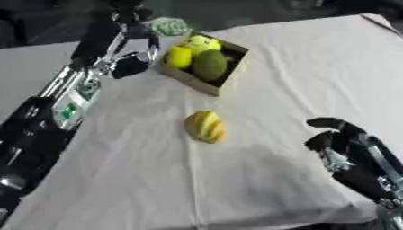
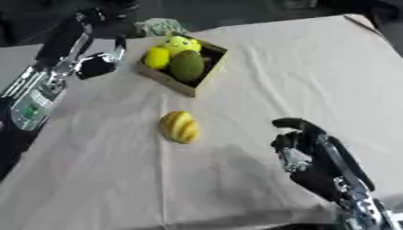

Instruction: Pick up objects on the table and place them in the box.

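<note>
Left eye view: box [image 1: 197, 81] holds three yellow and green things, one ribbed yellow croissant [image 1: 204, 126] lies on the table [image 1: 283, 67] just before it, your left hand [image 1: 132, 63] curled empty beside the box, right hand [image 2: 303, 143] half-curled, empty; next, you grasp that croissant.
</note>
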